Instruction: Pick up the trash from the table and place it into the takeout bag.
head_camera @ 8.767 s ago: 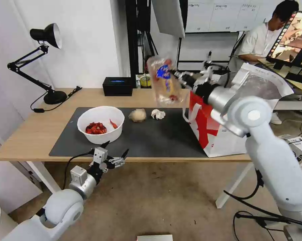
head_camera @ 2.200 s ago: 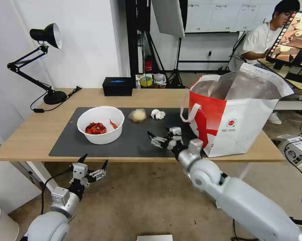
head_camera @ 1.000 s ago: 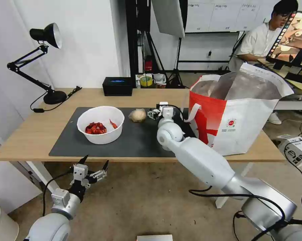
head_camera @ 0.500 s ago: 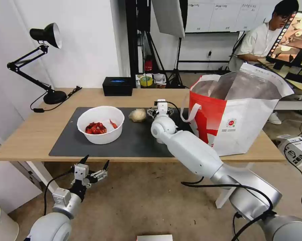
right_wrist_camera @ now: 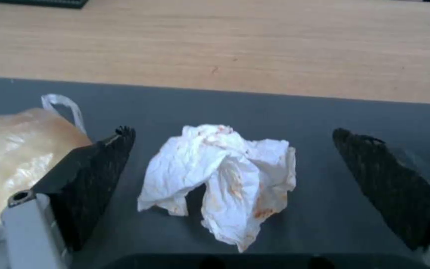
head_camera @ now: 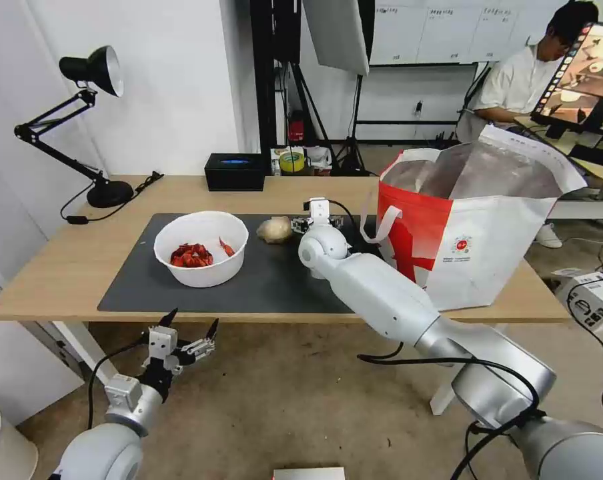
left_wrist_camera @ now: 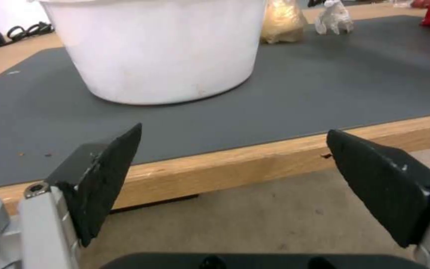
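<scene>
Right gripper (right_wrist_camera: pixel 232 175), spread, straddles the tissue wad (right_wrist_camera: pixel 222 179) beside the tied plastic bag; lower, apparently still needed, then pinch centrally; left gripper (left_wrist_camera: pixel 235 179), spread, idles in front of the table (left_wrist_camera: pixel 255 157).

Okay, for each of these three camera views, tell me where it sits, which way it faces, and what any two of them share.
Head view: on the robot's head, facing forward and down at the table; both arms show, the right tool over the mat, the left tool in front of the table edge.
Left wrist view: on the left wrist, facing the bowl across the table edge; its open fingers show.
Right wrist view: on the right wrist, facing down at the tissue wad; open fingers straddle it.
Shared: both wrist views show the tissue wad and tied plastic bag.
</scene>
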### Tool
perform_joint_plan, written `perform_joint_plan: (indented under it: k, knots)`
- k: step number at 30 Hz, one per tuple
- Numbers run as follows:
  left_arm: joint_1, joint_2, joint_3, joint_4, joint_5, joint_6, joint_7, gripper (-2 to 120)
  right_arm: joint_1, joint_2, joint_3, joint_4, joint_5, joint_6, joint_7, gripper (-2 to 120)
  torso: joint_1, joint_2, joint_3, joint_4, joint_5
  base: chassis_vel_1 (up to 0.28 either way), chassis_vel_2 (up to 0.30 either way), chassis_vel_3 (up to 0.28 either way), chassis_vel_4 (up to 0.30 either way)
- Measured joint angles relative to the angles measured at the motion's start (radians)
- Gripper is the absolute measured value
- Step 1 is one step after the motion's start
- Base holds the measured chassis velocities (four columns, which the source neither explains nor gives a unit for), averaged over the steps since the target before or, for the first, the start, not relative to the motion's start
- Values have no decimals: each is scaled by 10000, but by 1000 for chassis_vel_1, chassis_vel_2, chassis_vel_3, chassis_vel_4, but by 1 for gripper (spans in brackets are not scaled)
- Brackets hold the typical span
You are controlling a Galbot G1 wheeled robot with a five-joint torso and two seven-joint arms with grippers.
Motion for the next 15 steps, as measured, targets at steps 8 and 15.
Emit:
perform_joint_plan:
  k: [8, 15]
  knots:
    - [40, -39, -81, -47, 6, -4, 8, 100, 120, 84, -18, -357, 180, -112, -310, 100, 0, 0, 0, 0, 0, 0, 0, 0, 0]
    - [-24, -159, -114, -87, -3, -9, 10, 100, 223, 70, -59, -450, 345, -294, -425, 100, 0, 0, 0, 0, 0, 0, 0, 0, 0]
